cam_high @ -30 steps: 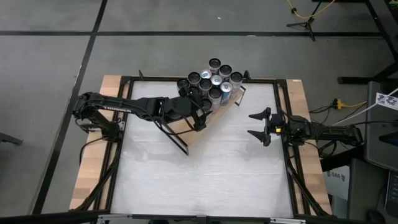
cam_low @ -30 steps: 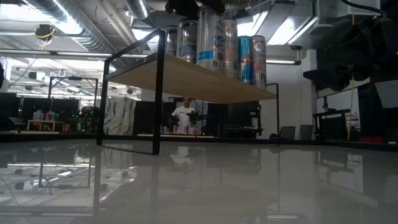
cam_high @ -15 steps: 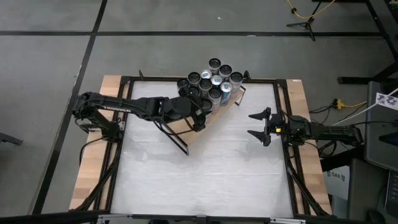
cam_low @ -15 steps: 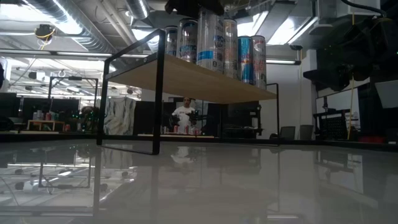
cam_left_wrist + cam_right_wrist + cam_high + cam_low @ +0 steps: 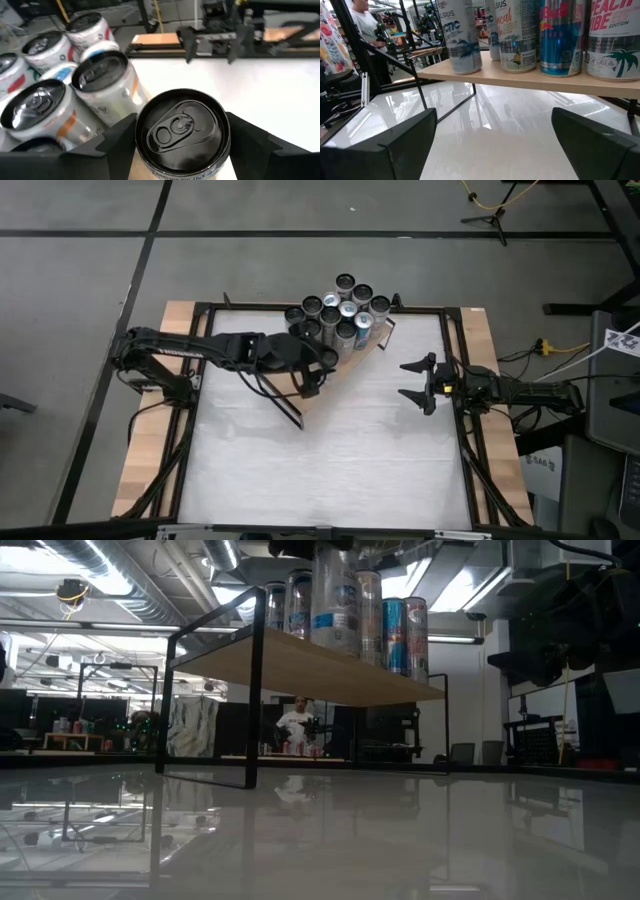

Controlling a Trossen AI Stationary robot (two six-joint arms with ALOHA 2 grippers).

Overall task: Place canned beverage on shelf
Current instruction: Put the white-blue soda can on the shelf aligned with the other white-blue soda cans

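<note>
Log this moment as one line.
left gripper: shut on black-topped can, above shelf | right gripper: open, waiting

Ceiling strip lights (image 5: 105, 580) are burning bright in the low view and blowing out to white, while the room under them is sitting dim. The glossy white tabletop (image 5: 400, 840) is mirroring those lights and the black shelf frame (image 5: 255, 690). From above, the tabletop (image 5: 330, 450) is looking evenly lit, with only soft shadows falling beneath the arms. In the left wrist view the near black can lid (image 5: 182, 130) is showing sharp, while the background is blurring. The right wrist view is catching glare streaks on the table.
</note>
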